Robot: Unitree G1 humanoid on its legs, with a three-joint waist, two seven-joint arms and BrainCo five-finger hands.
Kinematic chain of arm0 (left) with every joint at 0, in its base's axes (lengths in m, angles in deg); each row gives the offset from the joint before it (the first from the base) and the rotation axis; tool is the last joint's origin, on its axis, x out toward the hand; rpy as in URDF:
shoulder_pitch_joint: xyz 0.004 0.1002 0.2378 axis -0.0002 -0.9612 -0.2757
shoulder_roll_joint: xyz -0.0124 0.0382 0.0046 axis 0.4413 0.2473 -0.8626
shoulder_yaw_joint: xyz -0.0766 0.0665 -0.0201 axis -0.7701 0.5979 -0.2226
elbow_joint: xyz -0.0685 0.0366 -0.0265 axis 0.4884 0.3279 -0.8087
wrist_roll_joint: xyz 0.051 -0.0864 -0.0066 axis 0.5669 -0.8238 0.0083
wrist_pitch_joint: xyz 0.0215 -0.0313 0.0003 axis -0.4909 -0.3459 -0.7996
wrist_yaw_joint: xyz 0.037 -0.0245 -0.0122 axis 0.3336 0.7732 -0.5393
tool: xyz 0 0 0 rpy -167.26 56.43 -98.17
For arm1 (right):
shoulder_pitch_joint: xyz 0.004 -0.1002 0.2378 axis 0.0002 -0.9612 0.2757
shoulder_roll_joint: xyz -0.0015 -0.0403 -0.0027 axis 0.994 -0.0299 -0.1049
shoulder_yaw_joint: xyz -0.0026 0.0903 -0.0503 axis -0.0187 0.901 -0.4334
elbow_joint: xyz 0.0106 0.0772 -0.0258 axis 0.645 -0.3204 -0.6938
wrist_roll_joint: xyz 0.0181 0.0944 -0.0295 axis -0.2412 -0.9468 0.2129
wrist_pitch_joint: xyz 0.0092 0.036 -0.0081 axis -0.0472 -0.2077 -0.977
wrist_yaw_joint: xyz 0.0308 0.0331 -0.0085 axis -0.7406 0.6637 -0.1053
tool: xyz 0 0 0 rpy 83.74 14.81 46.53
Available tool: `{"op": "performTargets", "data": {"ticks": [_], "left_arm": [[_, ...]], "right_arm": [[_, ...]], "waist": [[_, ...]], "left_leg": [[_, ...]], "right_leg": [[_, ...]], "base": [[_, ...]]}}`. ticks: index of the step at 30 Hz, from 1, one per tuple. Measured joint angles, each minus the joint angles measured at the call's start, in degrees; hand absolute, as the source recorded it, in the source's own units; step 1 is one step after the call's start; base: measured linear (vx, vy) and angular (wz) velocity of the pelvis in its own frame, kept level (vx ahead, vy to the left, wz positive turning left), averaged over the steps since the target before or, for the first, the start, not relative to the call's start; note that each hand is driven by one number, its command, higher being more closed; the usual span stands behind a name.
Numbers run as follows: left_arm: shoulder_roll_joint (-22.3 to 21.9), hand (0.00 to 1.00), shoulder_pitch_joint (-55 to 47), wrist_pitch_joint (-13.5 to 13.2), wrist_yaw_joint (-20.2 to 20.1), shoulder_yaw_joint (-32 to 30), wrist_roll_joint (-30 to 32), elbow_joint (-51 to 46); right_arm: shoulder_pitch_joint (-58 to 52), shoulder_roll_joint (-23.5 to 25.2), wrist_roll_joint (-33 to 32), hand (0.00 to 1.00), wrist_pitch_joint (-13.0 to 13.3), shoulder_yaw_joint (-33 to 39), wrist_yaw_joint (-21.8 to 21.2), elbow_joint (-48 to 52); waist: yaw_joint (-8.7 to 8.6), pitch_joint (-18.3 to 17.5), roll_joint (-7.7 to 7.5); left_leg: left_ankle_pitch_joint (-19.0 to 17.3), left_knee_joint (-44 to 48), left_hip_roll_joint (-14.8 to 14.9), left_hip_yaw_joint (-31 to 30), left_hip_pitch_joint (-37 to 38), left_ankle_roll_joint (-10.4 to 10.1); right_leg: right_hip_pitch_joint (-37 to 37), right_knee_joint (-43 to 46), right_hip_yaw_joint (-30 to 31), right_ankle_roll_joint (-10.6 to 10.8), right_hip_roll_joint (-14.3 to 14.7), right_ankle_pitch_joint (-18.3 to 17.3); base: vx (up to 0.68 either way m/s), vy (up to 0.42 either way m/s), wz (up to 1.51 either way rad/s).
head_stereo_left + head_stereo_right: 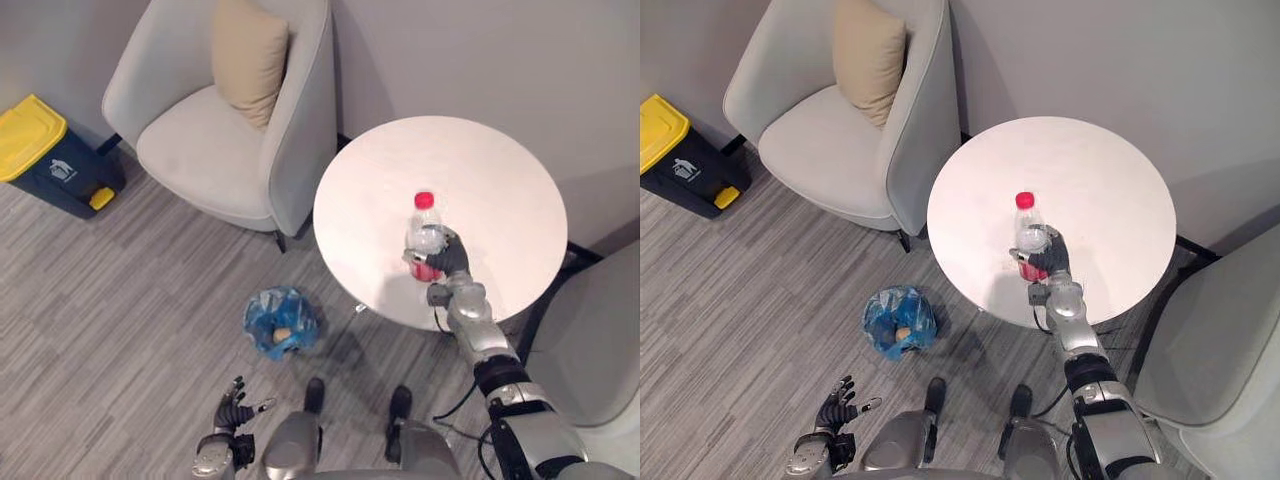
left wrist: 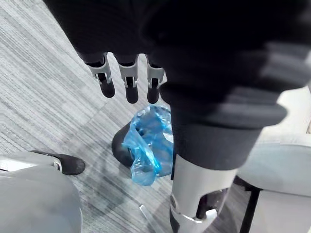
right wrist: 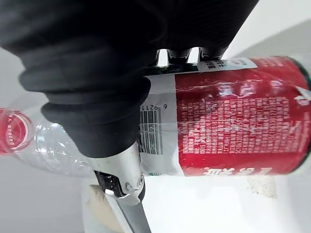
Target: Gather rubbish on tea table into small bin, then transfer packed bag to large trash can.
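Round smooth white table [image 1: 480, 160], top open all round the bottle. Small bin [image 1: 281, 322] with a crinkled blue liner stands on the floor [image 1: 120, 300] off the table's near-left edge. Clear plastic bottle [image 1: 427, 232] (red cap, red label) is upright near the front edge, right hand [image 1: 448, 258] wrapped round it. Left hand [image 1: 232, 405] low, fingers loosely spread.

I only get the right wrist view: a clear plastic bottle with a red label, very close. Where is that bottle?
Observer: The clear plastic bottle with a red cap is held upright over the round white table, the right hand curled round it.
Operator: Any bin nearby?
Observer: A small bin lined with a blue plastic bag sits on the grey floor beside the table's left edge.
Operator: The other hand?
Observer: The left hand hangs low, fingers relaxed, holding nothing.
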Motion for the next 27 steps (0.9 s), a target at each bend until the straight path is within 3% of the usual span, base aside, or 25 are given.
{"op": "performTargets", "data": {"ticks": [6,13,17,20,22,23,25,26,27], "left_arm": [[-0.17,0.0,0.33,-0.51,0.02,-0.01,-0.02,0.02],[-0.98,0.0,0.49,-0.57,0.0,-0.81,0.02,0.07],[-1.69,0.0,0.6,-0.69,-0.04,-0.8,0.12,0.2],[-1.74,0.0,0.64,-0.79,-0.01,-0.77,0.13,0.45],[-1.88,0.0,0.83,-0.78,0.02,-0.78,0.12,1.47],[-2.31,0.0,0.73,-0.78,0.02,-0.77,0.13,1.73],[-3.31,0.0,0.71,-0.88,0.04,-0.64,0.16,1.77],[-3.58,0.0,0.64,-0.91,0.03,-0.45,0.27,2.09],[-3.53,0.0,0.51,-0.95,0.03,-0.44,0.32,2.29]], "right_arm": [[-0.29,-0.11,-0.79,1.0,-0.01,-0.01,0.5,1.84],[-13.37,0.15,-0.04,1.0,1.57,-0.02,-0.89,23.11],[-18.32,2.09,0.99,1.0,2.16,-0.59,-2.51,28.93],[-20.7,2.84,2.37,1.0,2.63,-2.14,-2.86,32.27],[-21.41,3.15,4.06,1.0,2.79,-2.95,-3.06,32.59],[-22.1,3.46,4.88,1.0,2.82,-3.81,-3.28,32.93],[-22.48,3.06,6.55,1.0,2.93,-4.37,-3.41,33.23],[-22.39,3.25,7.65,1.0,2.94,-4.53,-3.44,33.24],[-22.56,3.47,8.29,1.0,2.94,-4.82,-3.45,33.29]], "waist": [[-0.06,0.42,0.14],[-0.32,0.4,0.09],[-1.67,0.2,-0.07],[-1.62,0.11,-0.16],[-1.68,-0.48,-0.96],[-1.97,-1.25,-1.36],[-1.68,-2.35,-0.64],[-1.67,-2.69,-0.62],[-1.78,-3.1,-0.88]], "left_leg": [[0.0,-0.01,-0.22,-0.46,-0.16,0.0],[0.0,-0.38,-0.29,-1.35,2.48,0.0],[0.59,-0.94,-0.51,-3.7,2.58,-0.05],[1.47,-0.95,-0.75,-5.05,1.29,0.6],[-0.04,-0.71,-0.83,2.34,0.71,10.92],[-1.03,-0.65,0.69,11.88,0.91,17.43],[-0.44,1.83,4.37,23.98,0.9,16.59],[1.69,4.36,4.92,29.07,0.67,13.27],[1.63,4.72,4.58,29.24,0.89,12.65]], "right_leg": [[0.09,-0.04,-0.38,0.0,-0.22,-0.01],[3.35,-0.61,-1.2,0.28,-0.3,-0.22],[4.62,-0.54,-3.94,0.33,-0.76,-0.94],[5.3,-0.33,-6.79,0.6,-1.38,-2.05],[6.01,0.53,-9.41,0.9,-3.13,-3.1],[7.19,0.83,-11.3,1.18,-4.56,-3.13],[9.15,1.25,-14.82,1.68,-6.17,-3.61],[10.5,2.53,-16.77,2.85,-7.18,-5.03],[10.9,2.65,-16.89,3.29,-7.68,-5.35]], "base": [[0.01,-0.004,0.02],[-0.01,-0.004,0.06],[-0.05,-0.014,0.33],[-0.05,-0.013,0.5],[-0.02,0.016,0.8],[0.06,-0.002,1.01],[0.12,0.087,1.07],[0.13,0.143,0.89],[0.16,0.144,0.81]]}}
